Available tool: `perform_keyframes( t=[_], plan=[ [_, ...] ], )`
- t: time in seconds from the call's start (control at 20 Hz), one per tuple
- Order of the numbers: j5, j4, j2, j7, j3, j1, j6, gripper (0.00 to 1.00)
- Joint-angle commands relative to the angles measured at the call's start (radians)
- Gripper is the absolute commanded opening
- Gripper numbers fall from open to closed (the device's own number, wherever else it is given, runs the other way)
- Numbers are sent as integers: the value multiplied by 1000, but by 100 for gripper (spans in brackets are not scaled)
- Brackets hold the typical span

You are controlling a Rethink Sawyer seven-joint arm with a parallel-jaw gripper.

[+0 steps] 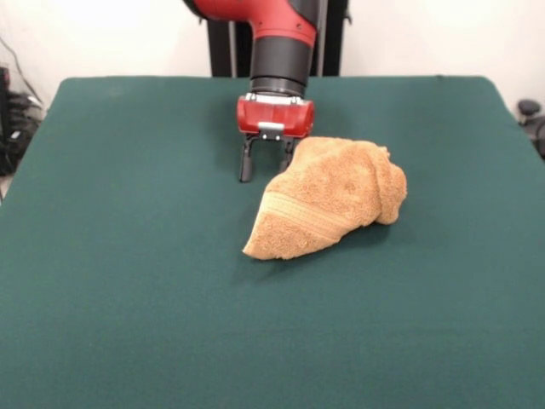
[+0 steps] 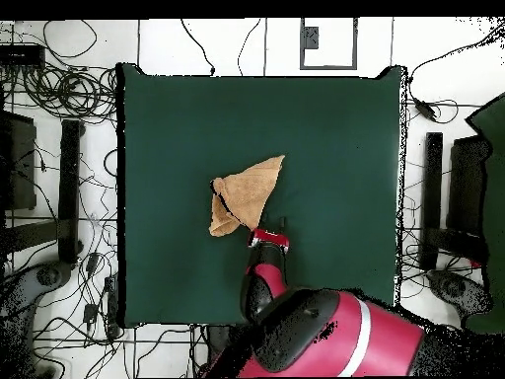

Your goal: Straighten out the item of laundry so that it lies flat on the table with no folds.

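While the dark green table (image 1: pixel 128 281) lies bare across its left half in the front view, the first thing met moving rightward is the gripper (image 1: pixel 266 169), hanging under the red and black arm (image 1: pixel 281 51) a little left of the table's middle and toward the far side. Its two dark fingers (image 1: pixel 246 164) point down at a slant and stand apart with a clear gap between them; nothing is held between them. The left fingertip reaches down near the cloth of the table, while the right finger sits right at the upper left edge of the towel (image 1: pixel 328 200), partly behind it, so contact there cannot be judged.

Just right of the gripper lies the tan-orange towel, bunched and folded over on itself into a rough wedge. Its long axis runs on a diagonal: a narrow corner points toward the lower left, nearer the camera, and the bulkier, rolled end sits at the upper right. A smooth woven stripe band (image 1: pixel 302 217) crosses the wedge near the pointed end.

From overhead, the towel (image 2: pixel 247 192) shows as a triangle near the table's (image 2: pixel 335 128) centre, its sharpest tip aimed up and to the right, with the gripper (image 2: pixel 268 235) at its lower edge.
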Motion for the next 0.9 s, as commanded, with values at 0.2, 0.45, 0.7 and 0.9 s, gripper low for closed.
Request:
perform_keyframes(
  t=[0.2, 0.45, 0.7, 0.9],
  plan=[
    [1, -229, 135, 350, 306, 10, 157, 100],
    [-22, -234, 143, 340, 315, -5, 162, 100],
    [-13, -223, 148, 347, 335, -14, 154, 100],
    [31, -205, 145, 353, 343, -4, 140, 100]
  ],
)
